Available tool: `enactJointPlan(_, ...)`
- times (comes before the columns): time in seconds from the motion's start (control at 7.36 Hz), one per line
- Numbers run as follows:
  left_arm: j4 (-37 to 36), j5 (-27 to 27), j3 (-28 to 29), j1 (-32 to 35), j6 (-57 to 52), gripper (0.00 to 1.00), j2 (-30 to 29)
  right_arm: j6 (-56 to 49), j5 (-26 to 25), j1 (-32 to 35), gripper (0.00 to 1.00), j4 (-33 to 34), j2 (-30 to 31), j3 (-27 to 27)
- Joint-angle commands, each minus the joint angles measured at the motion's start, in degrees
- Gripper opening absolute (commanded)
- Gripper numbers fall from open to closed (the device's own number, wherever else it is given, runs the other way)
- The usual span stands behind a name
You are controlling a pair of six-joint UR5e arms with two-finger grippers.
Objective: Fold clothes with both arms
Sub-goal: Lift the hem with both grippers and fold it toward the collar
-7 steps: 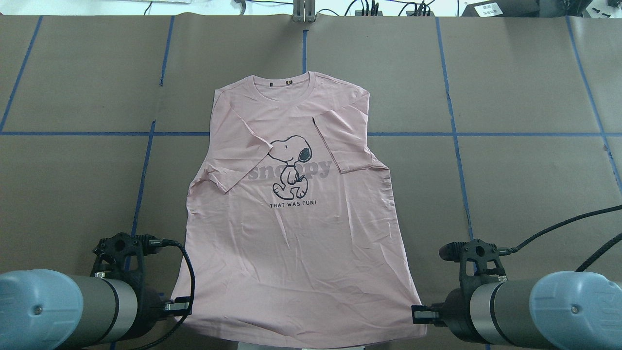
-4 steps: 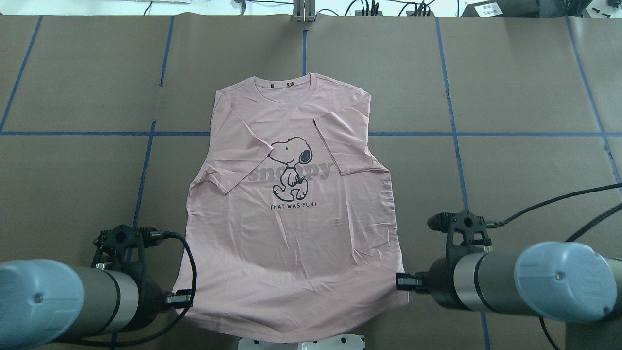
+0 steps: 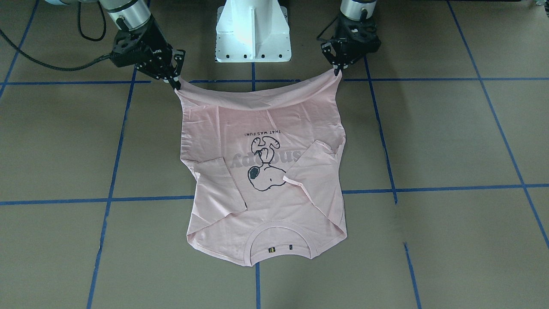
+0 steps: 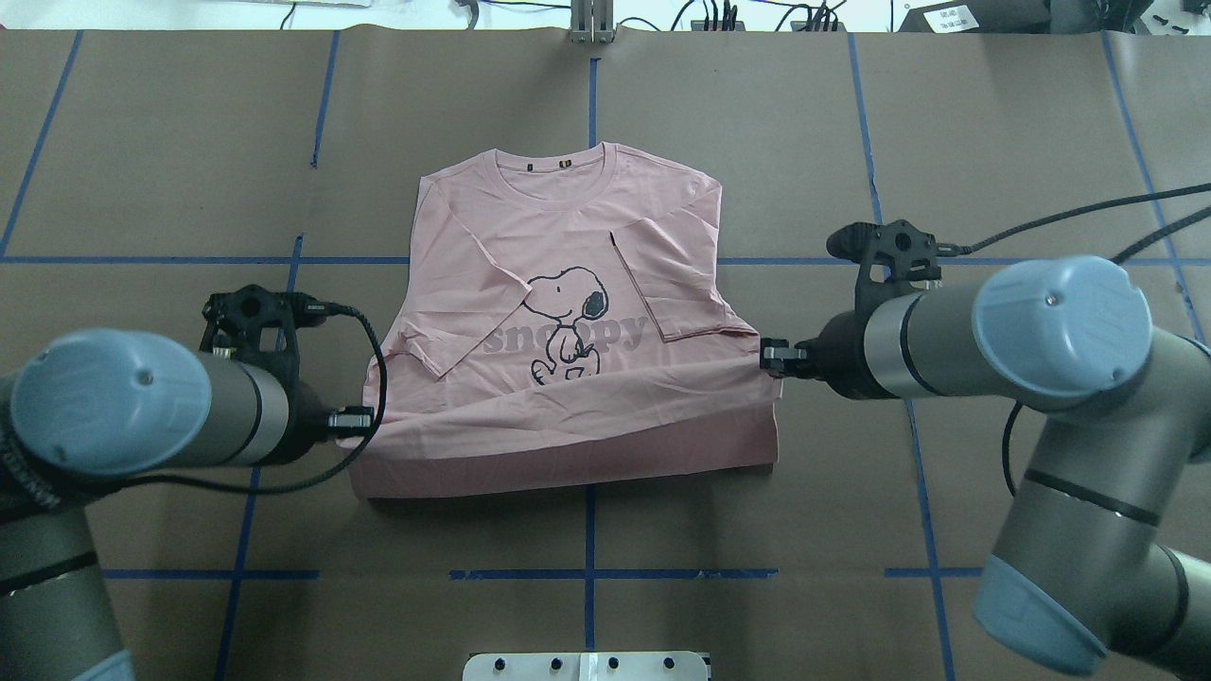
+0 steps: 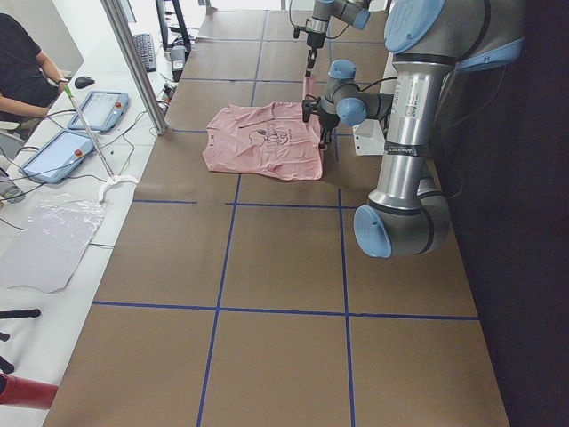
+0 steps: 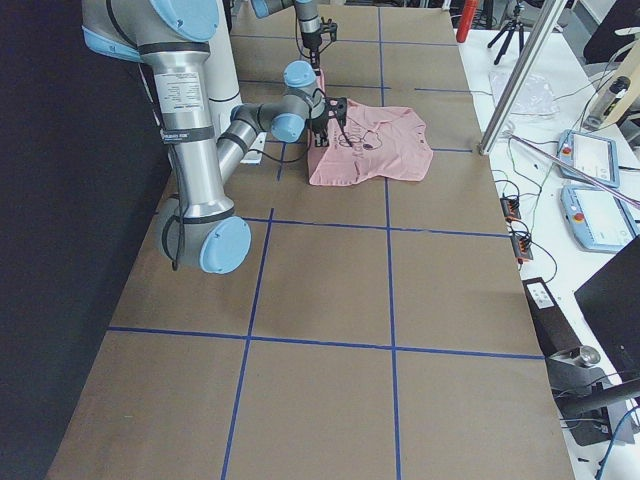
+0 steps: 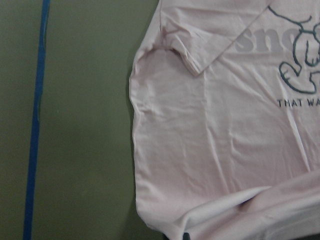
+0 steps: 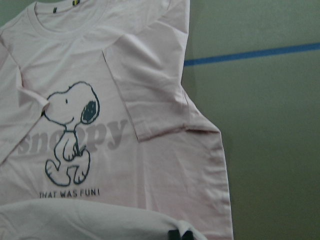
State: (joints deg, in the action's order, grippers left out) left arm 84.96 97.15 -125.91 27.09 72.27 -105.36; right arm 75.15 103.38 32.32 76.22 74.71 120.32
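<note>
T-shirt (image 4: 568,218) hem covers lower print (image 4: 566,317) in overhead view; neck tag (image 3: 271,249) txt too small.

Overhead from behind, front view facing back steeply, distant views from both table ends, wrist cameras close over shirt (image 4: 568,227), shared by all.

T-shirt (image 4: 568,236) on tabletop (image 4: 946,142), collar at far end, hem above its lower half, corners in jaws of left arm (image 4: 189,416) and right arm (image 4: 946,331)

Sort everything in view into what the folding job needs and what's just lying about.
Job: T-shirt; left gripper and right gripper, each pinching a hem corner.
Lying about: white base, blue tape lines, tablets, plastic sheet.
</note>
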Motion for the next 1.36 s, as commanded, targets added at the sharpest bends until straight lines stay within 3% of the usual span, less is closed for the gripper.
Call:
enactJointPlan(0.0, 1.07, 0.06, 13.42, 8.22, -5.46, 0.0, -9.28, -0.79, 1.12, 5.54, 0.0, -0.02, -8.06, -9.89)
enactJointPlan(0.27, 12.97, 0.06, 24.0, 12.28, -6.96, 0.0, -10.48, -1.23, 5.15, 10.63, 0.0, -5.25, -13.26, -20.51)
enactJointPlan(0.68, 19.25, -0.03, 33.24, 15.63, -8.02, 0.0, -13.63, -1.24, 6.04, 14.25, 0.0, -13.62, -21.95, -38.79)
enactJointPlan(1.22, 25.41, -0.12, 42.57, 17.03, -10.04, 0.0, -15.84, -1.5, 7.19, 16.72, 0.0, -15.05, -27.33, -49.55)
